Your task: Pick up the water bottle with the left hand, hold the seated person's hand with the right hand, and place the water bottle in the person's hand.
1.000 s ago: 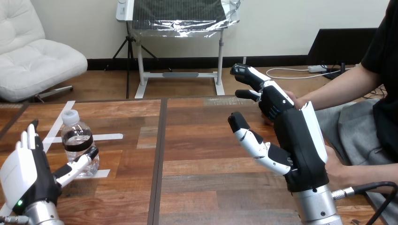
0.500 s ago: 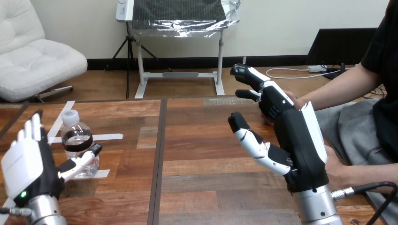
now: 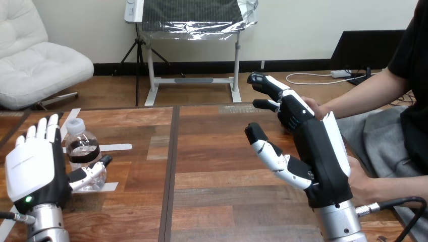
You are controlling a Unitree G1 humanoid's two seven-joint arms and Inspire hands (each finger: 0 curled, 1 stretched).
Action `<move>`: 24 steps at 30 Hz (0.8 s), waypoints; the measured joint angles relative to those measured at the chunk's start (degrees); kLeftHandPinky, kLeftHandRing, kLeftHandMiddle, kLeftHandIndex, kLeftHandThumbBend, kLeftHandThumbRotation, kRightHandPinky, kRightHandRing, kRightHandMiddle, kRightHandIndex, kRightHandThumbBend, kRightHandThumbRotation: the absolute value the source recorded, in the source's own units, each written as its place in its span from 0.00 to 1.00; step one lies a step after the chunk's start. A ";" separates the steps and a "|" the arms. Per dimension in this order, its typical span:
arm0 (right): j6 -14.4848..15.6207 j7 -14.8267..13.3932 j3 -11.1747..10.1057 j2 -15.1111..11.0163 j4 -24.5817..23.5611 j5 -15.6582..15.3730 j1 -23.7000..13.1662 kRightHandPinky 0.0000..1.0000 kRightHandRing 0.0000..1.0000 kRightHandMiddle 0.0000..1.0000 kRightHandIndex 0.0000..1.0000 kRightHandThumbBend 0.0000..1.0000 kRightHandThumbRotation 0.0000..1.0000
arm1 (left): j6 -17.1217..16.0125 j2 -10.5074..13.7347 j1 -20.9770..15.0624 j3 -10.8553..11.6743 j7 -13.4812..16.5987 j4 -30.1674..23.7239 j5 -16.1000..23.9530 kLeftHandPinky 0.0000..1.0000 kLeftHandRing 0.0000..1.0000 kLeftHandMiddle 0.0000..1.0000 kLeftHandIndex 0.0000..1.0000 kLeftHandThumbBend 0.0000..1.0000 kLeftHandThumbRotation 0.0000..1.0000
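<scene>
The water bottle (image 3: 82, 143) stands just right of the left hand (image 3: 34, 169)'s straight, upright fingers, the thumb across its lower front. The person's hand (image 3: 310, 104) sits just behind the right hand (image 3: 318, 146)'s outstretched fingers.

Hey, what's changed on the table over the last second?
The left hand moved forward along the water bottle's left side, fingers straight, thumb in front of it; nothing grasped yet. The water bottle stayed standing on the table, and the right hand stayed open beside the person's hand.

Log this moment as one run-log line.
left hand open beside water bottle | water bottle upright on table | right hand open, by person's hand, no grip seen
</scene>
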 measured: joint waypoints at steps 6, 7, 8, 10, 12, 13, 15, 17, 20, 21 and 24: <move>-0.01 0.00 0.00 0.04 0.10 -0.01 -0.03 0.77 0.87 0.88 0.82 0.42 0.36 | 0.16 0.52 -0.01 -1.06 -0.09 -0.08 0.38 0.96 0.95 0.96 0.93 0.72 0.71; -0.01 0.00 0.00 0.05 0.10 -0.01 -0.03 0.77 0.87 0.88 0.81 0.43 0.36 | 0.22 0.54 -0.01 -1.13 -0.15 -0.14 0.39 0.96 0.96 0.96 0.93 0.72 0.71; -0.01 0.00 0.00 0.06 0.11 0.00 -0.03 0.77 0.87 0.88 0.81 0.43 0.36 | 0.29 0.56 -0.01 -1.20 -0.21 -0.20 0.39 0.96 0.95 0.96 0.93 0.72 0.72; -0.01 0.00 0.01 0.07 0.11 0.05 -0.03 0.77 0.87 0.88 0.81 0.43 0.36 | 0.36 0.62 -0.01 -1.33 -0.33 -0.32 0.39 0.96 0.95 0.96 0.93 0.72 0.73; -0.01 0.00 0.01 0.08 0.13 0.12 -0.04 0.78 0.87 0.88 0.82 0.43 0.36 | 0.37 0.72 -0.01 -1.50 -0.46 -0.42 0.42 0.95 0.95 0.95 0.93 0.72 0.74; -0.01 0.00 0.01 0.08 0.14 0.15 -0.05 0.78 0.87 0.88 0.82 0.43 0.36 | 0.37 0.77 -0.02 -1.61 -0.47 -0.44 0.46 0.95 0.95 0.95 0.93 0.71 0.74; -0.01 0.00 0.01 0.07 0.15 0.21 -0.07 0.78 0.87 0.88 0.82 0.43 0.36 | 0.38 0.87 -0.05 -1.85 -0.47 -0.47 0.60 0.94 0.95 0.95 0.93 0.70 0.74; -0.01 0.00 0.01 0.06 0.15 0.26 -0.08 0.78 0.87 0.88 0.82 0.43 0.36 | 0.44 0.95 -0.07 -2.07 -0.47 -0.51 0.89 0.94 0.94 0.94 0.92 0.70 0.74; -0.01 0.00 0.01 0.06 0.15 0.26 -0.10 0.78 0.87 0.88 0.82 0.43 0.37 | 0.49 1.01 -0.13 -2.43 -0.50 -0.52 1.30 0.94 0.94 0.94 0.92 0.69 0.75; -0.01 0.00 0.01 0.06 0.15 0.26 -0.10 0.78 0.87 0.88 0.81 0.43 0.37 | 0.53 1.03 -0.17 -2.60 -0.52 -0.52 1.39 0.94 0.94 0.94 0.92 0.69 0.75; -0.01 0.00 0.01 0.07 0.18 0.25 -0.15 0.78 0.87 0.88 0.81 0.43 0.37 | 0.60 1.07 -0.27 -3.05 -0.74 -0.52 1.61 0.94 0.94 0.94 0.92 0.69 0.76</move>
